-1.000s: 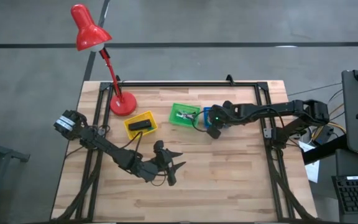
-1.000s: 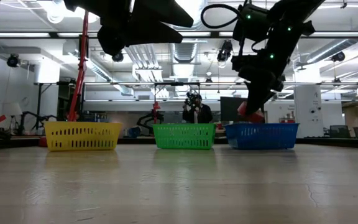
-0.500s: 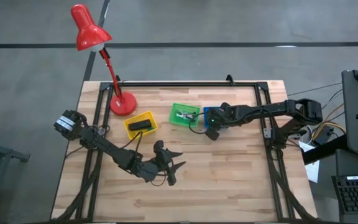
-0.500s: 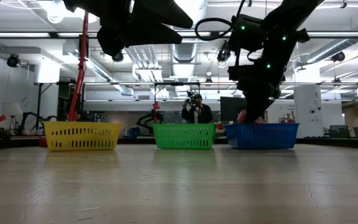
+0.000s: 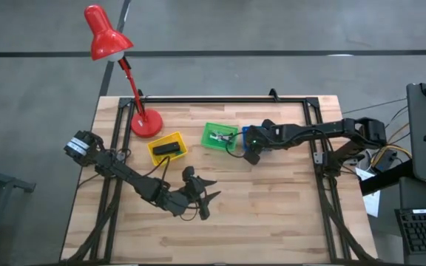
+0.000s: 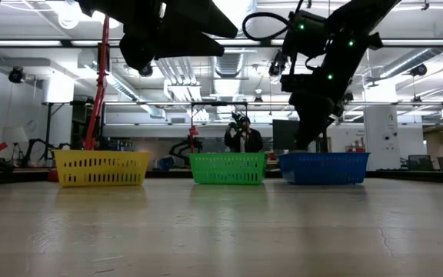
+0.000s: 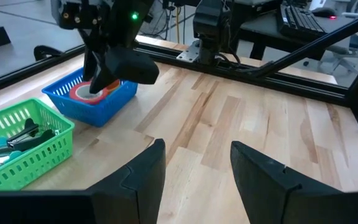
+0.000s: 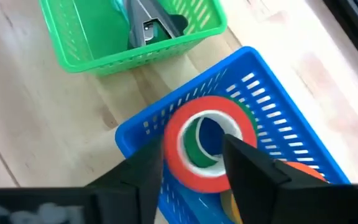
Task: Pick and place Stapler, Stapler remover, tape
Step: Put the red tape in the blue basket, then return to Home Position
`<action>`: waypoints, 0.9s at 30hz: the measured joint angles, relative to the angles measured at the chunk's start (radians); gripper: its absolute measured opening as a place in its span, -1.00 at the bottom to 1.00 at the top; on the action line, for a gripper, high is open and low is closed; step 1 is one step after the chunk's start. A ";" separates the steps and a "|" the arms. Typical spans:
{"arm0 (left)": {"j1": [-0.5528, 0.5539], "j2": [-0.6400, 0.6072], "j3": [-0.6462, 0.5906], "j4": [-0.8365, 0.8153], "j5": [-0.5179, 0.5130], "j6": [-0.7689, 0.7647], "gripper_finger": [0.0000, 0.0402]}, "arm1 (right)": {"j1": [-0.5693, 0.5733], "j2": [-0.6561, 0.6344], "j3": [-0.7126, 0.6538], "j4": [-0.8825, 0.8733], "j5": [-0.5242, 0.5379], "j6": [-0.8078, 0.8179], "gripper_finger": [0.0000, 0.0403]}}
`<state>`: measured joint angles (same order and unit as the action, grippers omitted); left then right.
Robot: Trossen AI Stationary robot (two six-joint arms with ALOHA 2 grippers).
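A red tape [image 8: 191,174] roll lies in the blue basket [image 8: 253,62] on top of green, orange and yellow rolls. My right gripper [image 8: 193,148] hangs open over that basket [image 5: 244,133], one finger on either side of the red roll. The black stapler [image 5: 167,148] lies in the yellow basket [image 5: 157,157]. Silvery stapler removers [image 8: 151,25] lie in the green basket [image 5: 214,137]. My left gripper [image 5: 209,193] waits open above the bare wood at the middle near side, holding nothing.
A red desk lamp stands with its base [image 5: 146,123] at the far left of the table. A black rail [image 5: 220,98] runs along the far edge. The three baskets stand in a row at the middle far side. Bare wood [image 5: 272,214] fills the near half. A person [image 6: 242,137] stands far behind.
My right gripper has sunk a little toward the blue basket with the red tape roll and has opened. The roll, which showed below the fingers above the basket's wall, has gone down inside the basket and lies there.
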<state>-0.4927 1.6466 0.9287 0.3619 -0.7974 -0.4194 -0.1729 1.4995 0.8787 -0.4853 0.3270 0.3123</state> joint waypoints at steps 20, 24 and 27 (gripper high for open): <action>0.020 0.000 -0.014 -0.154 -0.065 -0.087 -0.47 | 0.262 -0.060 -0.023 0.093 -0.051 0.029 -0.70; 0.060 0.000 -0.037 -0.095 0.013 -0.054 -0.91 | 0.352 -0.060 -0.024 0.209 -0.068 0.027 -0.93; 0.088 0.000 -0.065 -0.009 0.068 -0.004 -0.95 | 0.411 -0.066 -0.027 0.327 -0.107 -0.004 -0.95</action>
<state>-0.4047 1.6466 0.8636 0.3528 -0.7297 -0.4230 0.2382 1.4337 0.8521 -0.1586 0.2196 0.3080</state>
